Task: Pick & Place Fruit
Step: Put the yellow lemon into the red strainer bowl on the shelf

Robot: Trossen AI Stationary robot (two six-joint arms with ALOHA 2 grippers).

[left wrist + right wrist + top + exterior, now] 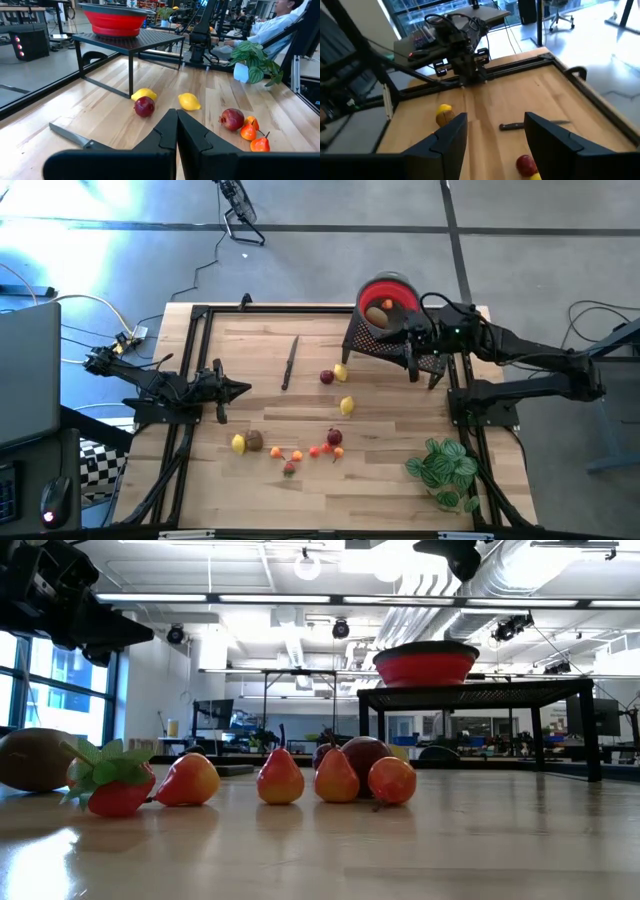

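Observation:
Several small fruits lie loose on the wooden table: a red one (326, 376) beside a yellow one (341, 371), another yellow (346, 405), a red (334, 436), a yellow (238, 443) touching a brown one (254, 440), and small orange-red pieces (314, 450). The red bowl (388, 302) sits on a black stand (365, 345) and holds a brown and an orange fruit. My right gripper (495, 135) is open and empty, raised beside the bowl (412, 348). My left gripper (176, 131) is shut and empty, low over the table's left side (240, 390).
A thin dark knife (290, 362) lies on the far middle of the table. A green leafy plant (443, 468) stands at the near right corner. Black frame rails (200, 360) border the table. A person sits beyond the table (280, 20).

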